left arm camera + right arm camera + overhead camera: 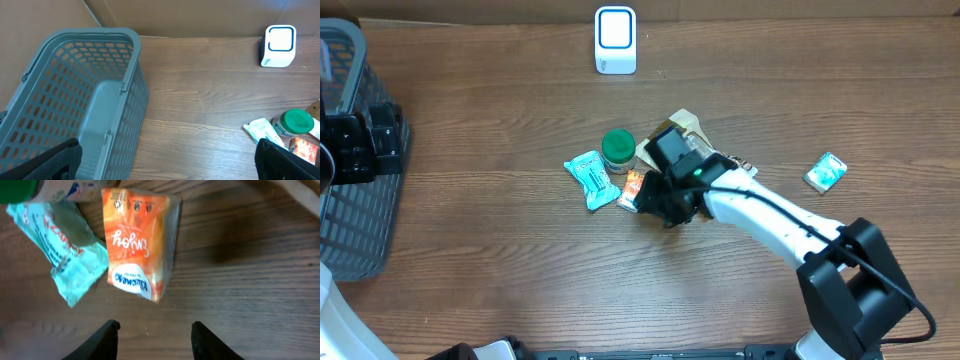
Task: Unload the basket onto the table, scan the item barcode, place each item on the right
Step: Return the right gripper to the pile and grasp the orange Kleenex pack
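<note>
The white barcode scanner (615, 40) stands at the table's far edge; the left wrist view has it at the upper right as scanner (278, 46). An orange tissue pack (140, 242) lies flat on the wood just ahead of my right gripper (155, 332), which is open with only bare table between its fingers. From overhead the orange pack (633, 188) pokes out at the left of the right gripper (655, 198). My left gripper (167, 162) is wide open and holds nothing, hanging beside the grey basket (75, 100).
A teal packet (592, 178) and a green-lidded jar (618, 150) lie touching the orange pack. A beige packet (687, 125) sits behind the right arm. A small teal pack (825, 172) lies alone at the right. The basket (355, 200) fills the left edge.
</note>
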### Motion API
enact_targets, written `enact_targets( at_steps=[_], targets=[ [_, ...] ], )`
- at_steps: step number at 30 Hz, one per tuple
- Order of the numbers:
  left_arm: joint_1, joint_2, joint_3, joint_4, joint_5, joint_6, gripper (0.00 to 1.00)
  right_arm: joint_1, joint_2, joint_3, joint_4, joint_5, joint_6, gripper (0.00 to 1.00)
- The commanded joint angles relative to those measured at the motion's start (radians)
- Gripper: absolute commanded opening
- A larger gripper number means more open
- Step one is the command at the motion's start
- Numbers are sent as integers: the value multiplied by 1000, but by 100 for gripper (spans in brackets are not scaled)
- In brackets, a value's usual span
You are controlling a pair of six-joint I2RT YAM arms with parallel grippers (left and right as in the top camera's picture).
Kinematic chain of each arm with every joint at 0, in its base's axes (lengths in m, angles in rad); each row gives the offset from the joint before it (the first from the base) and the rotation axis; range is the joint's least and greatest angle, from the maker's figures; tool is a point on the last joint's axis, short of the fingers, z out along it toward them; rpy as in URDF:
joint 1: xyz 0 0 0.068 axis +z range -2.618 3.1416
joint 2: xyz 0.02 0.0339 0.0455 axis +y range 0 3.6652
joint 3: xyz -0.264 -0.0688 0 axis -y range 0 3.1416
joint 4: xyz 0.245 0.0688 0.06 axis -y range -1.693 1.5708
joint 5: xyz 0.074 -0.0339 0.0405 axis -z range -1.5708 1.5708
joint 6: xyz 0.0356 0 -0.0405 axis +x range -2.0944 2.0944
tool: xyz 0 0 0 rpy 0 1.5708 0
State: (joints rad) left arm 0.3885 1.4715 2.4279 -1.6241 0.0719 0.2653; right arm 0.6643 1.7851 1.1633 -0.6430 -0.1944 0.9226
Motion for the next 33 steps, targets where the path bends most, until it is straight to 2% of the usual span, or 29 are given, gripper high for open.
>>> enact_targets(
  at_steps=[1, 5, 13, 25, 29, 33],
  targets=[
    [4, 1, 2, 4, 6, 16, 100, 26, -8, -28, 60, 113, 108, 44],
    [4, 1, 2, 4, 6, 16, 99, 30, -2, -74, 159, 121, 129, 41],
    [4, 1, 2, 4, 6, 16, 100, 30, 13, -119, 229, 123, 129, 33],
    [4, 1, 2, 4, 6, 16, 100, 31, 78, -119, 276, 105, 129, 31],
    [4, 1, 2, 4, 6, 16, 100, 31, 106, -119, 283, 98, 129, 22],
    [4, 1, 2, 4, 6, 16, 100, 31, 106, -119, 283, 70, 97, 4]
  ],
)
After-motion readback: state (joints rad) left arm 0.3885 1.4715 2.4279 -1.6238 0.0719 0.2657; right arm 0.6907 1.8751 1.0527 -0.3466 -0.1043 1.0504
